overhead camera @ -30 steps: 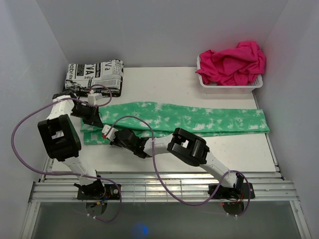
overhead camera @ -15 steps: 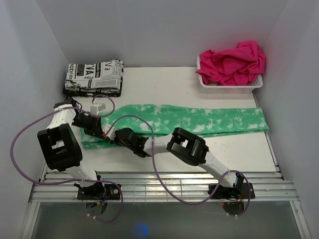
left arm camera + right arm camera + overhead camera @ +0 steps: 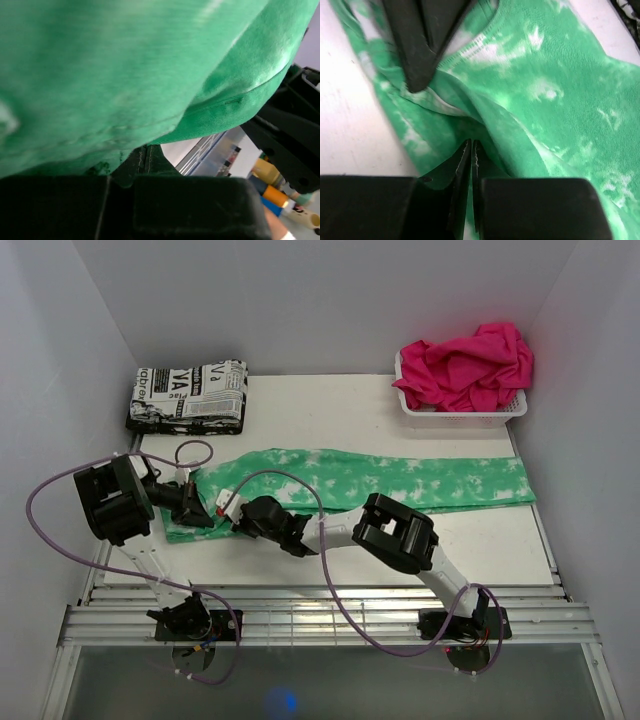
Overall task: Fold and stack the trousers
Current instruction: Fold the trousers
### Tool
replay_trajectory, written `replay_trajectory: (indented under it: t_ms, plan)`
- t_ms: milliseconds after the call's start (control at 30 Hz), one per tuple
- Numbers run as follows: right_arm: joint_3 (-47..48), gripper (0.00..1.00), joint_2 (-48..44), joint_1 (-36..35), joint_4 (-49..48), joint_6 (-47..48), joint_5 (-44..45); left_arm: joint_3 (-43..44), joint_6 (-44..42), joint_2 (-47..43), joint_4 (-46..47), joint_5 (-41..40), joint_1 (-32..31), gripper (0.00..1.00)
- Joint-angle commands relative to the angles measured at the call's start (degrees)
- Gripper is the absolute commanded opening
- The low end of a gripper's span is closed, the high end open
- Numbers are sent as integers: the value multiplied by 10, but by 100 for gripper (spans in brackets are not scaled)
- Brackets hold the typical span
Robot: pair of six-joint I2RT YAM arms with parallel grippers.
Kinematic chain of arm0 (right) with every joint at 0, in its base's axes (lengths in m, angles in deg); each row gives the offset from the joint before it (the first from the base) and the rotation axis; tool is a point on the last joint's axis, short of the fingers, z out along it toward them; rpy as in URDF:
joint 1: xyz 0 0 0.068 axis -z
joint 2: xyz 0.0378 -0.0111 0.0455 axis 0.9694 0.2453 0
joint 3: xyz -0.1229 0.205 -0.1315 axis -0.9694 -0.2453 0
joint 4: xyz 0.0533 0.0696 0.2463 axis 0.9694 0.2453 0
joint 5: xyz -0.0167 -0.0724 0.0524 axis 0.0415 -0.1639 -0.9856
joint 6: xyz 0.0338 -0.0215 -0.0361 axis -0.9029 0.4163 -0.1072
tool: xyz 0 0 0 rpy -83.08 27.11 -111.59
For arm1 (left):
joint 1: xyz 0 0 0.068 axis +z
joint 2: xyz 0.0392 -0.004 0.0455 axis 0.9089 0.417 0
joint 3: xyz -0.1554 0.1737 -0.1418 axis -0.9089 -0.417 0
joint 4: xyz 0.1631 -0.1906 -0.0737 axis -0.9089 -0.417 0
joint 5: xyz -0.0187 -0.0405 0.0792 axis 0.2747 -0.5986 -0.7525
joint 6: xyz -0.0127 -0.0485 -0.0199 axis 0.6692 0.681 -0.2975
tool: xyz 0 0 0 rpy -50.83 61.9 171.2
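Observation:
The mint green tie-dye trousers [image 3: 400, 480] lie stretched across the table from left to right. At their left end my left gripper [image 3: 197, 512] is shut on the cloth. In the left wrist view green cloth [image 3: 125, 65] fills the frame and runs down into the shut jaws of that gripper [image 3: 132, 167]. Just to its right, my right gripper [image 3: 232, 506] is shut empty beside a raised fold of the trousers [image 3: 560, 75]. Its fingertips [image 3: 471, 145] stand pressed together at the ridge. The left gripper's dark finger [image 3: 420, 45] shows just ahead of them.
A folded black-and-white newsprint cloth [image 3: 190, 395] lies at the back left. A white basket [image 3: 462, 412] holding hot-pink cloth [image 3: 465, 365] stands at the back right. Grey walls close in both sides, and the metal rail [image 3: 330, 618] runs along the near edge.
My left arm has moved, drawing its gripper and the trousers' left end toward the near edge. The right gripper shifted slightly right, still at the cloth.

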Motion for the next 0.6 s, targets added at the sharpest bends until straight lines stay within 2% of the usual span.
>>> replay_trajectory:
  t_ms: [0, 167, 400, 567]
  plan:
    - [-5, 9, -45, -7, 9, -47, -34, 43, 17, 38, 103, -16, -1, 0]
    - [31, 8, -6, -12, 29, -78, -32, 63, 0, 25, 91, -38, -2, 0]
    - [100, 8, 73, -8, 48, -97, -7, 95, -43, -51, 14, -49, -2, 0]
    - [128, 8, 89, -2, 56, -104, 0, 54, -69, -86, 12, -100, -1, 1]
